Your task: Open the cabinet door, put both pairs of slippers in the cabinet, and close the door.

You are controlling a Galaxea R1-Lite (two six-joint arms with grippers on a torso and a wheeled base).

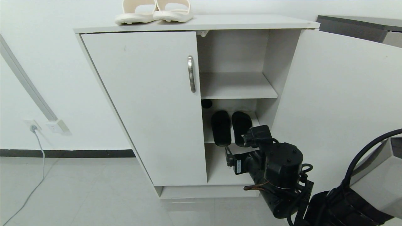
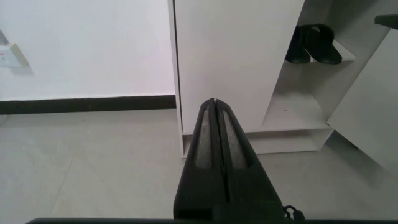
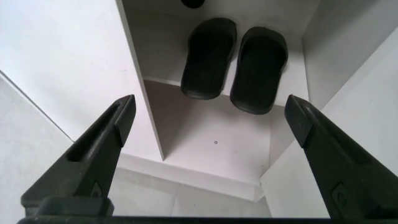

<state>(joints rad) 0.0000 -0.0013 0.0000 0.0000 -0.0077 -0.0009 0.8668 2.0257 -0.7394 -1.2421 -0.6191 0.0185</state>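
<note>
The head view takes in the cream slippers [image 1: 154,12] on the cabinet [image 1: 235,22] top, high above the right gripper [image 1: 238,147], lying side by side with their rounded ends at the front edge. The right wrist view looks between that gripper's [image 3: 210,106] widely spread black fingers [image 3: 99,149] at the black slippers [image 3: 236,62] just ahead on a shelf, side by side, long axes running front to back, near ends slightly over the shelf lip. Which end is the toe cannot be told. They look matte, smooth and rubbery. The open door [image 1: 339,103] stands beside the right gripper; the closed door [image 1: 141,103] carries a metal bar handle [image 1: 191,73]. The left gripper [image 2: 214,106] hangs pressed together, empty, above floor tiles, the black pair [image 2: 314,45] well ahead.
</note>
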